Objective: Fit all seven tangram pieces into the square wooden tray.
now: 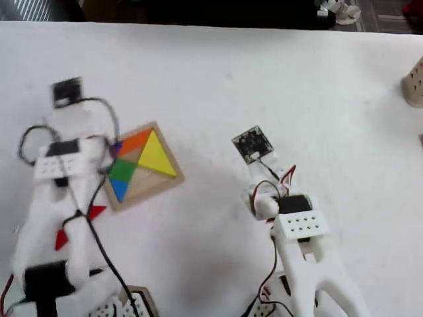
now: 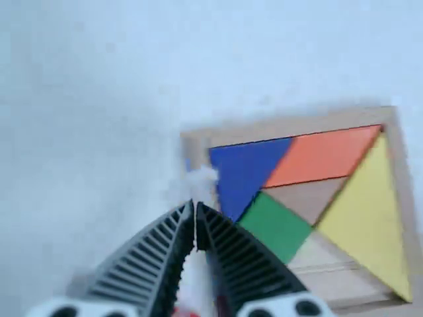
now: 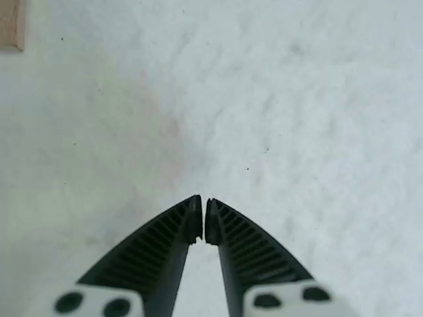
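Both closed, empty: left hand point(image 2: 195, 210) near tray point(image 2: 277, 124), right hand point(image 3: 203, 210) apart.

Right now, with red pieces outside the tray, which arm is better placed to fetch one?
Left. The left gripper is at the tray edge, and the red pieces lie beside that arm; the right gripper is over bare table, farther off.

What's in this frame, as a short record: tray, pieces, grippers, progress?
tray: on table, partly filled
in tray: blue piece, orange piece, yellow piece, green piece
gaps: bare wood between the pieces
outside tray: red pieces on the table, partly hidden
left gripper: shut, at the tray's edge
right gripper: shut, over bare table
progress: not finished
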Robot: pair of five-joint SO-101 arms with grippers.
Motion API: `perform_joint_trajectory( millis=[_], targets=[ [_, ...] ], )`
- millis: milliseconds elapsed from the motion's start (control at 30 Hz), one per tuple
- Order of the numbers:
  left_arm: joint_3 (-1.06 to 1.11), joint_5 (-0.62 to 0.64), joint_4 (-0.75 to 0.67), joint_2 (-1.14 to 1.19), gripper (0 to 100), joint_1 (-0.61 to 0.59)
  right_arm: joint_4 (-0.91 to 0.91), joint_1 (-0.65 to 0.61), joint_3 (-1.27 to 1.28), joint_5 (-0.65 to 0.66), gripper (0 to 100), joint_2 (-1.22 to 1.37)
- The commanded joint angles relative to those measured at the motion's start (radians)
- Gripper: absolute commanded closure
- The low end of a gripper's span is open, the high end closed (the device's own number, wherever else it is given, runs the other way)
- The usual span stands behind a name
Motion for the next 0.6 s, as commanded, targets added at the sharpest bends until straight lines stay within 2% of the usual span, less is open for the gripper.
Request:
perform_joint_trajectory(
  millis=[0, 100, 200, 367, 433, 567],
  targets=[
    [0.069, -0.018, 0.107, -0.154, 97, -0.189, -0.021, 0.004, -0.005, 0.002, 98.1, -0.004],
    [0.129, -0.262, 0.133, -0.202, 97, -0.252, -0.021, 0.002, -0.005, 0.002, 98.1, -0.004],
    [0.216, -0.509, 0.127, -0.222, 95, -0.255, -0.021, 0.002, -0.005, 0.002, 98.1, -0.004],
    [0.265, -0.888, 0.075, -0.222, 75, -0.314, -0.021, 0.002, -0.003, 0.002, 98.1, -0.004],
    [0.262, -0.968, 0.072, -0.219, 70, -0.335, -0.021, 0.002, -0.003, 0.002, 98.1, -0.004],
    [0.27, -1.031, 0.006, -0.217, 71, -0.344, -0.021, 0.002, -0.003, 0.002, 98.1, -0.004]
  ],
)
